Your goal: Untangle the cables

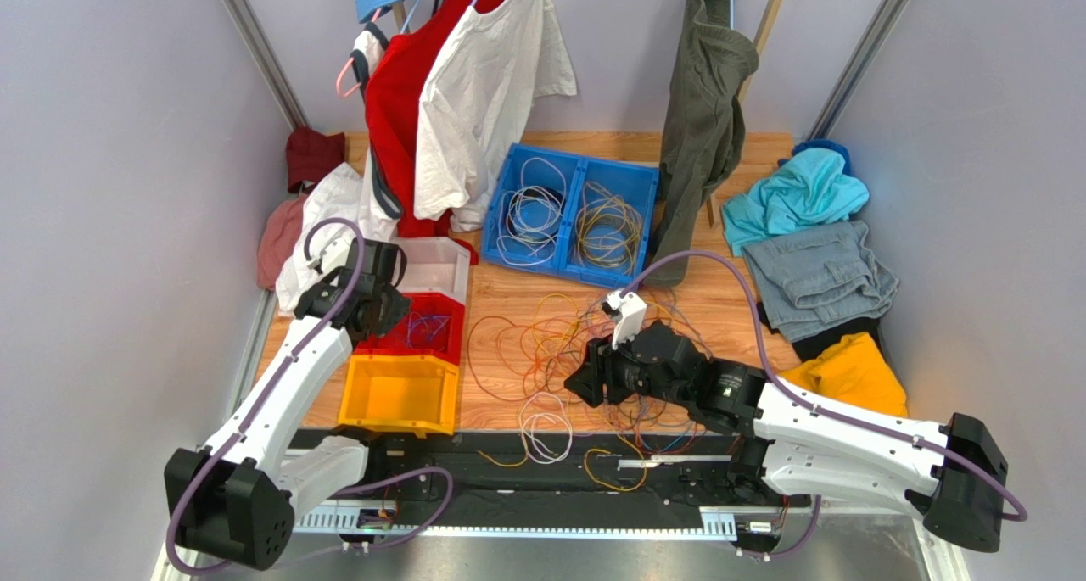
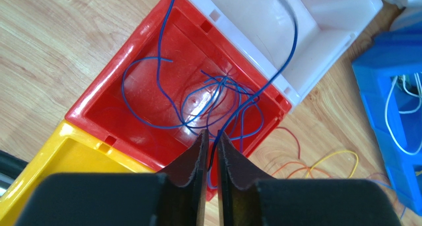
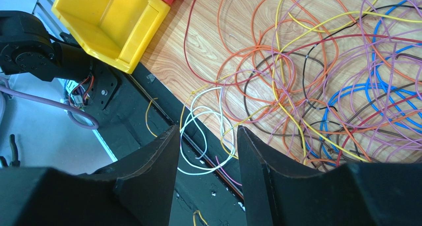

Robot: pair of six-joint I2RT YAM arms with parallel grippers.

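The cables lie as a tangle (image 1: 561, 352) of orange, yellow, purple, blue, red and black strands (image 3: 322, 77) on the wooden table. A white cable loop (image 3: 220, 107) hangs over the table's front edge. My right gripper (image 3: 208, 128) hovers above that loop, open, with nothing between its fingers; from above it (image 1: 586, 380) sits at the tangle's right side. My left gripper (image 2: 211, 133) is over the red bin (image 2: 99, 95). Its jaws stand a narrow gap apart, and a blue cable (image 2: 158, 72) runs loosely through the gap and coils in the bin.
A yellow bin (image 1: 398, 397) and a white bin (image 1: 434, 266) flank the red one. A blue crate (image 1: 580, 161) with coiled white and yellow wires stands behind the tangle. Clothes hang at the back and lie heaped at right (image 1: 816, 276). The black base rail (image 1: 510, 479) borders the near edge.
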